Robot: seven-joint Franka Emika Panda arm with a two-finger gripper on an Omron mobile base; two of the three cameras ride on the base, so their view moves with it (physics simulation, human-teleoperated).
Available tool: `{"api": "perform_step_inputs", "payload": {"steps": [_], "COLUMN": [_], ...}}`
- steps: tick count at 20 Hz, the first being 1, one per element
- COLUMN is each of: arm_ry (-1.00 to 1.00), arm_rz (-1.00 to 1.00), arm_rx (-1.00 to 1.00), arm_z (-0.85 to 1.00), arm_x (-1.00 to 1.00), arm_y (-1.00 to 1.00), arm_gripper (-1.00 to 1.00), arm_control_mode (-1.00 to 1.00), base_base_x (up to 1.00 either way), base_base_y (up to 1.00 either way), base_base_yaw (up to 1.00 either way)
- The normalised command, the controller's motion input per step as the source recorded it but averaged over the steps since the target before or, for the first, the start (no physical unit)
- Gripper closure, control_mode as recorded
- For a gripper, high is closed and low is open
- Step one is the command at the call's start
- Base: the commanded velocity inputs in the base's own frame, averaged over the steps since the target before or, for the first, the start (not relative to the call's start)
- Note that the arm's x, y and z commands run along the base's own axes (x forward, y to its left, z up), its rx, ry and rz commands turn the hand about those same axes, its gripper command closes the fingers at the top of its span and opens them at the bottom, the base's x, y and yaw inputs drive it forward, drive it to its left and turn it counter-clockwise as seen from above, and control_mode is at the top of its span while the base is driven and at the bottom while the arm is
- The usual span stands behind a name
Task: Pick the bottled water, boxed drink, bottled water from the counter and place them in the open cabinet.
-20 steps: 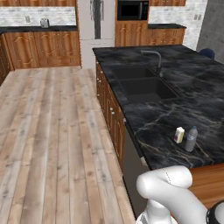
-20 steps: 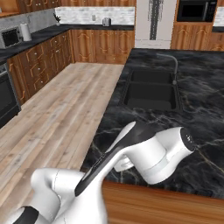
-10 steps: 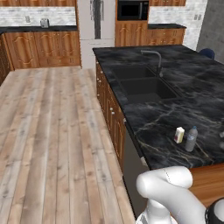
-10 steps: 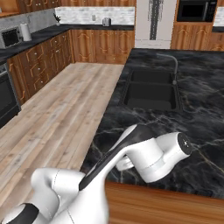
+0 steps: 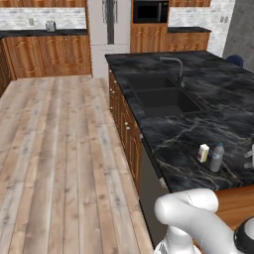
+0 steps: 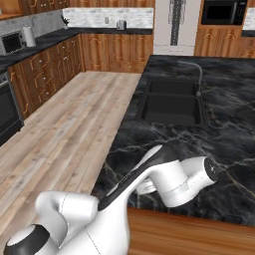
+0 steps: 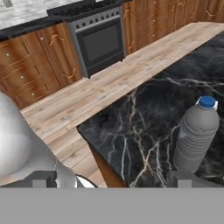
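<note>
One bottled water (image 7: 195, 135), greyish and ribbed with a blue-looking cap, stands upright on the counter (image 7: 144, 127) just ahead of the gripper (image 7: 111, 179), off toward its right fingertip; the jaws are spread wide and hold nothing, with the bottle outside the gap rather than between the tips. In the left base view that bottle (image 5: 216, 158) stands near the counter's front edge, the boxed drink (image 5: 203, 153) just beside it, close but whether touching is hard to tell. The carton shows a cream face and a yellowish side and is shorter than the bottle. A small pale part of the hand shows at the right edge of that view, beside the bottle. Farther off along the black marble top lie the sink (image 5: 163, 94) and the curved faucet (image 5: 173, 67). Beyond the counter's corner, in the hand view, runs the wooden floor (image 7: 131, 70), then brown drawers (image 7: 26, 74) and an oven (image 7: 100, 41).
</note>
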Motion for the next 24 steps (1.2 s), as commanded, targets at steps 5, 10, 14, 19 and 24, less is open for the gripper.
{"api": "perform_step_inputs", "payload": {"steps": [5,10,14,19,24], "arm_ry": [0.00,0.00,0.00,0.01,0.00], "arm_rz": [0.03,0.00,0.06,0.17,0.13], "arm_rx": [0.00,0.00,0.02,0.05,0.05], "arm_z": [-0.31,-0.25,-0.27,-0.18,-0.07], "arm_x": [0.35,0.28,0.34,0.56,0.21], "arm_y": [-0.01,-0.20,-0.28,-0.22,-0.13], "arm_gripper": [-1.00,-1.00,-1.00,-1.00,-1.00], "arm_control_mode": [-1.00,-1.00,-1.00,-1.00,-1.00], "base_base_x": [0.00,0.00,0.00,0.00,0.00], "base_base_y": [0.00,0.00,0.00,0.00,0.00], "base_base_yaw": [0.00,0.00,0.00,0.00,0.00]}}
